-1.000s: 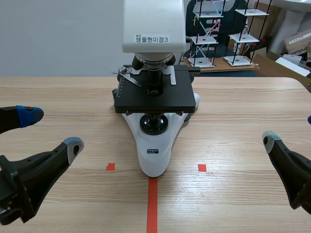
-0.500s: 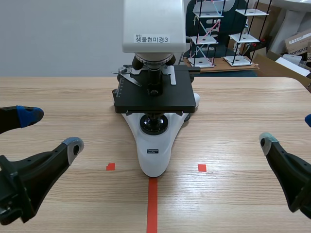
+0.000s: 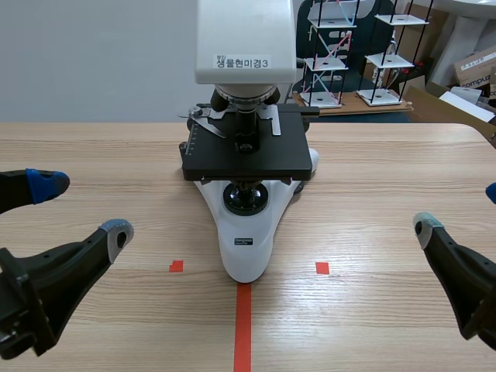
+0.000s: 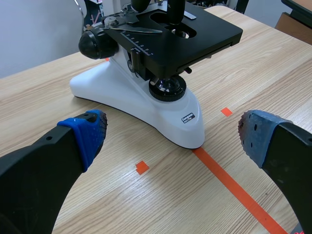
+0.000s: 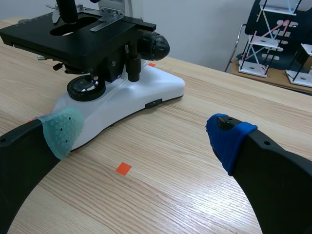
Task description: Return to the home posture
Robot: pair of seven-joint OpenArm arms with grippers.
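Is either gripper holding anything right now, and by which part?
Nothing is held. The left gripper and the right gripper are both open and empty, clear of the microscope.

The left end effector [image 3: 81, 208] hangs low over the surface [image 3: 372, 155] at the robot's left side. Its two thick black fingers are spread wide and grip nothing. One tip carries a blue pad [image 3: 43, 184], the other a grey pad [image 3: 116, 230]. The right end effector [image 5: 145, 131] mirrors it on the opposite side, fingers equally parted and empty, tipped with a grey-green pad [image 5: 61, 129] and a blue one [image 5: 226, 134].
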